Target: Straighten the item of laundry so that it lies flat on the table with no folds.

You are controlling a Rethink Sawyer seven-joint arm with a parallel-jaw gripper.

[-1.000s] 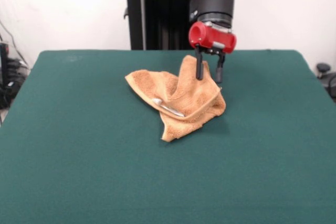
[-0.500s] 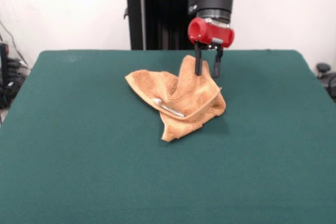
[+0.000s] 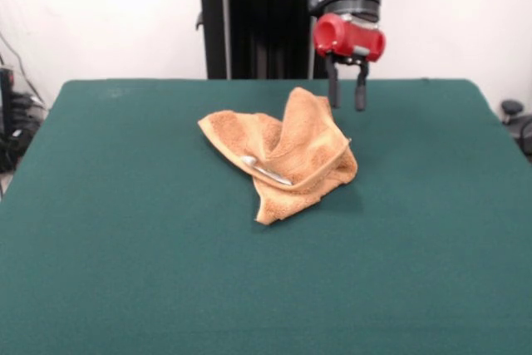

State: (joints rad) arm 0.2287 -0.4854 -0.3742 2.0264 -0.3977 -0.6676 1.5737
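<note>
Orange-tan towel (image 3: 287,155) crumpled in a heap on the green counter (image 3: 125,247), roughly midway between the left and right edges and nearer the far edge than the near one. Not flat: one fold raised into a peak at the far right of the heap, a flatter flap spread toward the left, a narrow corner pointing down toward the near edge. Pale strip, probably a metal spoon, showing along a crease near the middle of the heap. Rolled edge running along the right side of the bundle.

End effector (image 3: 347,93) hanging above the counter just beyond and to the right of the towel's peak, close to the far edge. Two dark fingers (image 3: 334,89) pointing down at a slant, spread apart with open space between them, gripping nothing. Fingertips clear of the cloth, not touching it. Red wrist housing (image 3: 349,37) directly above the fingers, black arm section rising out of the top of the view.
</note>
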